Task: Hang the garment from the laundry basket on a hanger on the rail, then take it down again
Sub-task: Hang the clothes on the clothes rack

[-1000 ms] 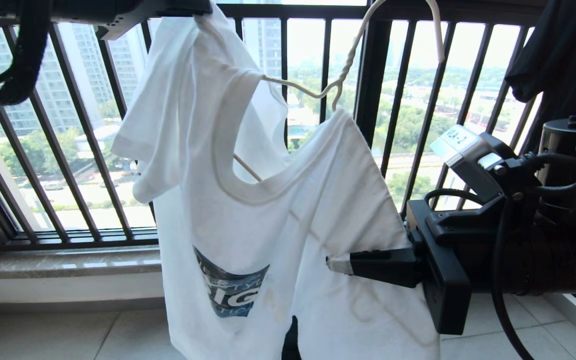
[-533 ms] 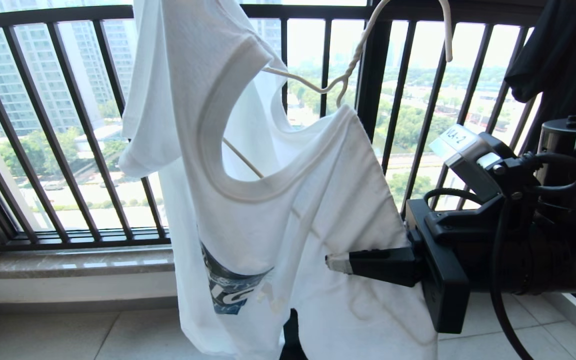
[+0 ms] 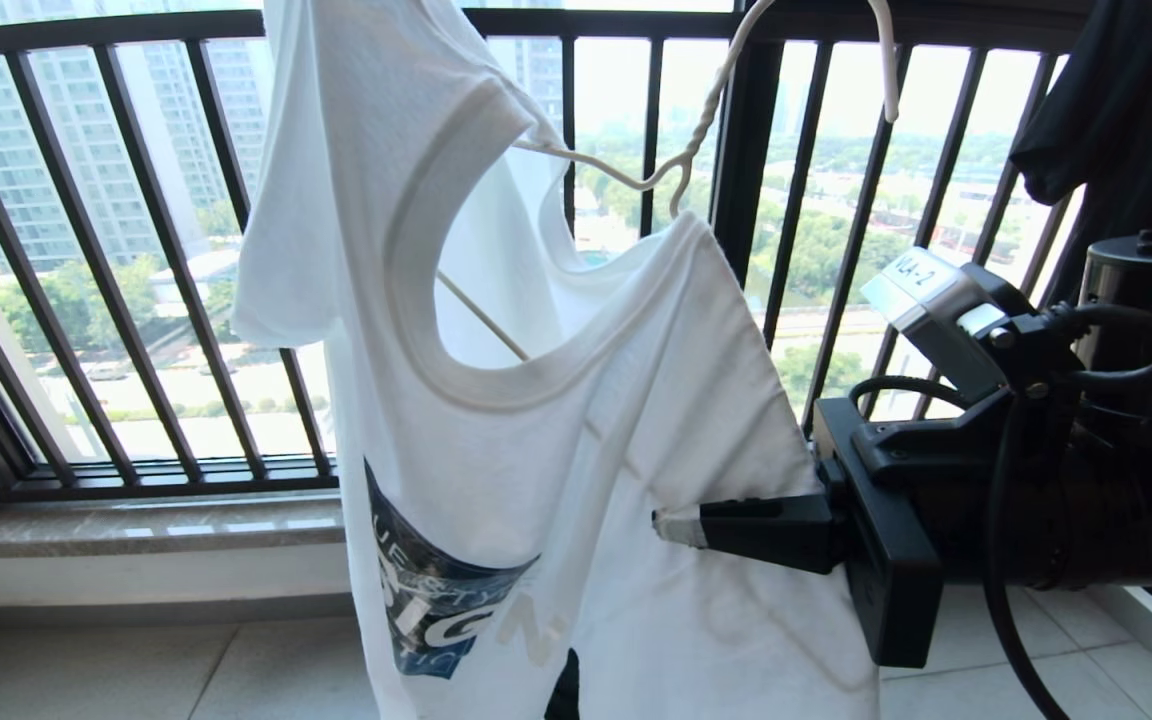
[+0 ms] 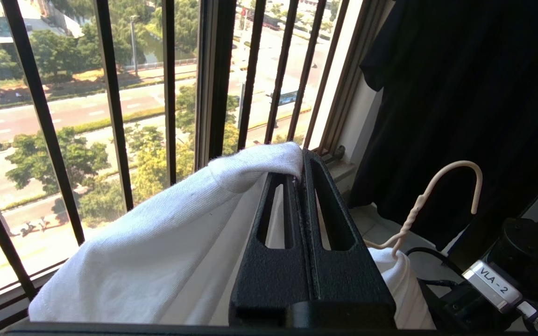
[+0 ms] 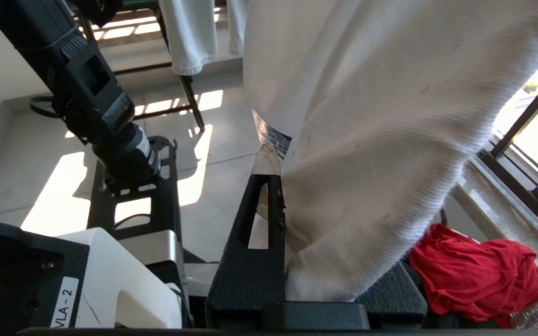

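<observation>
Left gripper [image 4: 300, 170]: one, two black textured slotted fingers pressed together, pinching a fold of the garment [image 4: 166, 242] at the tips. It is above the head view's frame.

Right gripper [image 3: 676, 527]: one, black, tips wrapped in pale tape, reaching in level from the right. In its wrist view the fingers [image 5: 262, 219] clamp white knit cloth between them, nearly closed.

Garment [image 3: 536, 420]: one white short-sleeved T-shirt, fine-ribbed knit, ribbed crew neck, dark blue square chest print with white lettering. It is strung between the two grippers in mid-air before the balcony bars, one shoulder lifted high at the left, the other side pinned low at the right, the neck opening gaping.

Hanger [image 3: 696, 130]: one, thin cream wire, twisted neck, long curved hook. One arm runs inside the neck opening; the hook stands free near the top of the head view.

Balcony railing [image 3: 186, 250]: one, dark vertical bars, rectangular in section.

Black garment [image 3: 1126, 110]: one, hanging at far right.

Red cloth [image 5: 477, 273]: one, crumpled, low beside the right gripper.

Floor [image 3: 136, 670]: pale tiles.
</observation>
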You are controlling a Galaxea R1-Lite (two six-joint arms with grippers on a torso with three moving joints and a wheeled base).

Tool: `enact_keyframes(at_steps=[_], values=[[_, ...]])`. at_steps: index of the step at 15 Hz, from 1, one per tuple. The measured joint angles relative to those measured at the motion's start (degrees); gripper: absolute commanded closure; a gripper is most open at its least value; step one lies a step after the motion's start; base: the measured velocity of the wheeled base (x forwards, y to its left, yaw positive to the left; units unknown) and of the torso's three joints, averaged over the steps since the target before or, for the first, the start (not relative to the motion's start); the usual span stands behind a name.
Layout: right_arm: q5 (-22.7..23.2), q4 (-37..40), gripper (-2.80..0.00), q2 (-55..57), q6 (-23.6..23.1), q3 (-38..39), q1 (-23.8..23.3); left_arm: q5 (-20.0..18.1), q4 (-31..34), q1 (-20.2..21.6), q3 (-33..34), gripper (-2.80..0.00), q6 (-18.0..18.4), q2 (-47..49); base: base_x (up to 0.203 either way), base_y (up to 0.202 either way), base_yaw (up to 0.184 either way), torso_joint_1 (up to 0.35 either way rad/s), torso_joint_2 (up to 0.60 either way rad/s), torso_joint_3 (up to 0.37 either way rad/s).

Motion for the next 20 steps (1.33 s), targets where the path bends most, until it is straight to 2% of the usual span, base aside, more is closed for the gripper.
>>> enact_keyframes(at_steps=[7, 11, 14, 17, 18, 20], values=[[-0.06, -0.05, 0.00, -0.04, -0.05, -0.06, -0.05, -0.02, 4.96, 0.39, 1.05, -2.80, 2.12, -2.98, 0.000, 0.000, 0.000, 0.000, 0.00, 0.000], [-0.06, -0.03, 0.00, -0.30, -0.02, -0.04, -0.09, 0.09, 7.23, 4.10, 0.70, -2.80, 4.07, -5.57, 0.000, 0.000, 0.000, 0.000, 0.00, 0.000], [-0.08, -0.07, 0.00, -0.44, -0.02, 0.00, -0.09, 0.24, 13.11, 5.95, -0.61, -2.80, 5.82, -5.38, 0.000, 0.000, 0.000, 0.000, 0.00, 0.000], [-0.08, -0.05, 0.00, -0.56, 0.00, 0.02, -0.09, 0.51, 13.32, 7.54, -1.36, -2.80, 8.00, -4.31, 0.000, 0.000, 0.000, 0.000, 0.00, 0.000], [-0.06, -0.08, 0.00, -0.65, 0.00, 0.02, -0.09, 0.57, 13.31, 8.76, -1.52, 0.00, 8.95, -4.04, 0.000, 0.000, 0.000, 0.000, 0.00, 0.000], [-0.06, -0.05, 0.00, -0.72, 0.04, 0.02, -0.14, 0.57, 12.98, 11.27, -1.66, 0.00, 10.32, -3.64, 0.000, 0.000, 0.000, 0.000, 0.00, 0.000]])
